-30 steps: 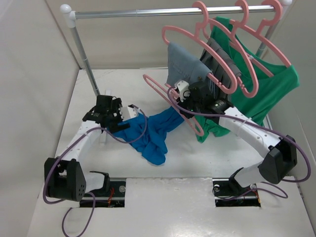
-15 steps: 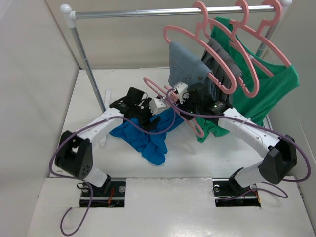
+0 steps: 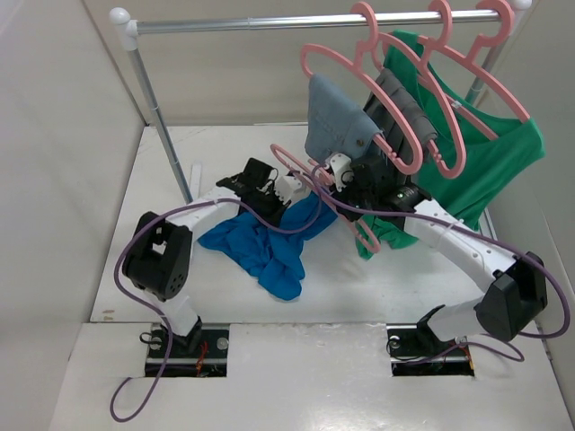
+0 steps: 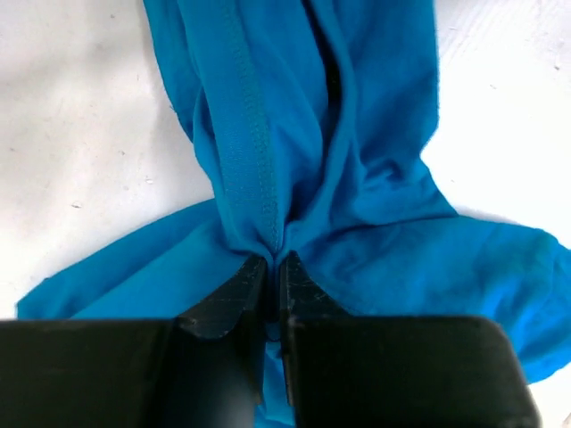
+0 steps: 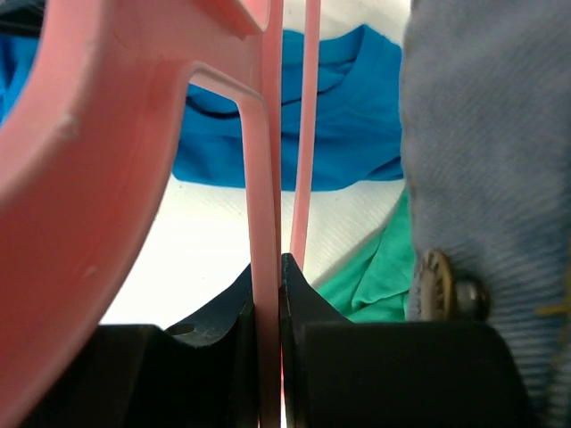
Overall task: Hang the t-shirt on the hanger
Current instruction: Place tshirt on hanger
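Note:
The blue t-shirt (image 3: pixel 262 247) lies crumpled on the white table, left of centre. My left gripper (image 3: pixel 280 192) is at its upper right part. In the left wrist view the left gripper (image 4: pixel 274 260) is shut on a raised, seamed fold of the t-shirt (image 4: pixel 294 152). My right gripper (image 3: pixel 347 185) holds the salmon-pink hanger (image 3: pixel 296 166) tilted above the table, just right of the t-shirt. In the right wrist view the right gripper (image 5: pixel 278 264) is shut on a thin bar of the hanger (image 5: pixel 263 169), with the t-shirt (image 5: pixel 348 116) behind it.
A metal rack rail (image 3: pixel 269 22) crosses the back on a post (image 3: pixel 166 135). From it hang pink hangers with grey garments (image 3: pixel 337 121) and a green shirt (image 3: pixel 494 162), close behind my right arm. Walls close in on the left and right.
My left arm swung right from the t-shirt's left edge to its upper right part, and its gripper went from open to shut on a fold. The right gripper and hanger shifted slightly.

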You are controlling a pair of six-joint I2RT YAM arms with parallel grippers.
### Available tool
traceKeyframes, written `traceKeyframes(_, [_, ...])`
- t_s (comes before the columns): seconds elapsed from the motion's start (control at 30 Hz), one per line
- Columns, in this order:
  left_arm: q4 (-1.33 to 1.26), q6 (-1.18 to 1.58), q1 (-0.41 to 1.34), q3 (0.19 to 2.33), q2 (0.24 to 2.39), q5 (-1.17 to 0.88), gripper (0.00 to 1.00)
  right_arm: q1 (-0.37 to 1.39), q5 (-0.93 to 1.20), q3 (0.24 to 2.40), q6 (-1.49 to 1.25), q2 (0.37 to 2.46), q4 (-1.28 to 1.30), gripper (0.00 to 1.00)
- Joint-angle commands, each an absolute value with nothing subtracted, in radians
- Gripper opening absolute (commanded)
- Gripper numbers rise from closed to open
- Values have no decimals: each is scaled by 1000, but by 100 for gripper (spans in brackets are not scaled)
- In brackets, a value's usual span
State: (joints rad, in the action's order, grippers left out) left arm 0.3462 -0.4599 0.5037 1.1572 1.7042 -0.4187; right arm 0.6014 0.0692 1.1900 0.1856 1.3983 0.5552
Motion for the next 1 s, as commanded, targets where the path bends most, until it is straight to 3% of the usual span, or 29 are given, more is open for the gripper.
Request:
traceKeyframes(0.0, [368,-521,509,1134,1580,-463,0,583,123,1155,224,1339,557,0])
traceKeyframes(0.3, [668,-1055,407,1135,1352,-647,0,627,166,1183,290,1276,731,0])
traceKeyframes(0.5, [871,-1158,368,1187,1331,-672,0,756,83,1218,278,1215,857,0])
traceKeyframes(0.63, [1009,-1279,357,1121,1331,-672,18,779,49,1218,249,1173,896,0])
traceKeyframes(0.7, [1132,-1400,357,1063,1295,-693,33,808,38,1218,224,1146,920,0])
traceKeyframes(0.8, [1132,-1495,426,924,1185,-586,39,840,15,1218,204,1135,920,0])
traceKeyframes(0.87, [1120,-1606,454,875,1054,-532,50,841,15,1218,204,1126,920,0])
traceKeyframes(0.97, [984,-1466,454,864,962,-589,59,851,6,1218,195,1126,920,0])
